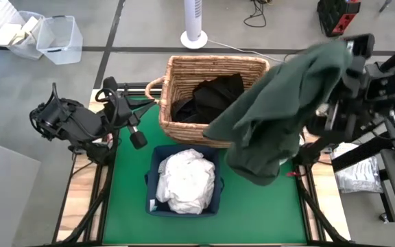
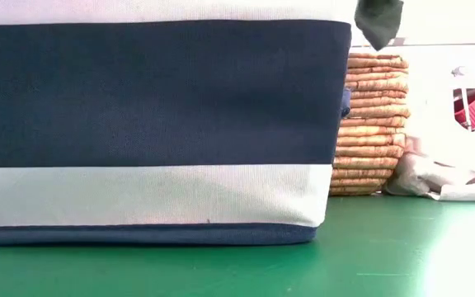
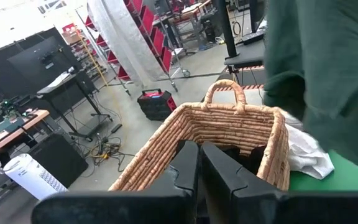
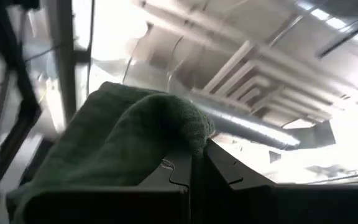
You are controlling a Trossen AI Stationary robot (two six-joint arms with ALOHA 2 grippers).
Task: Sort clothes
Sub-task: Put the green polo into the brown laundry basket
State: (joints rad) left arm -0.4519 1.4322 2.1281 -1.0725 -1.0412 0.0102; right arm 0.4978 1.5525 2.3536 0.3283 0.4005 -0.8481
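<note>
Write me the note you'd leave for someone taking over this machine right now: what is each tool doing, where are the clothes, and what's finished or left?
Right tool: shut on the dark green garment, held high over the table's right side, partly above the wicker basket.
Left tool: shut, holding nothing, waiting at the table's left edge, facing the basket.
Done: black clothes lie in the wicker basket; white clothes fill the navy bin.
Left: the green garment still needs to be put down, probably with the dark clothes.
</note>
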